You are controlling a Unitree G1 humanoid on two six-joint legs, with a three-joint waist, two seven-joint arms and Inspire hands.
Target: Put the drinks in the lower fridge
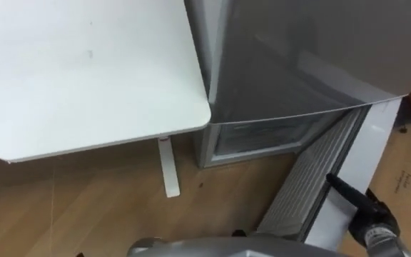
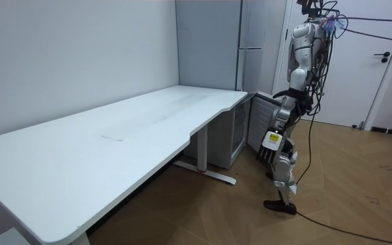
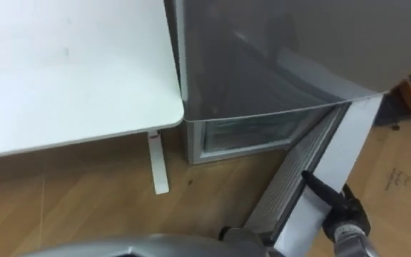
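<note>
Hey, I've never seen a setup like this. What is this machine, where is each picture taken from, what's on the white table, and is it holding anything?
It is a humanoid robot on two legs, standing at a grey fridge next to a white table. Two pictures come from the two eyes of a camera on its head, looking down. The third comes from a camera standing further off in the room. The table top is bare. The lower fridge door stands open, and the robot's right hand reaches to its edge. No drinks are in sight, and there is no drink in that hand.
</note>
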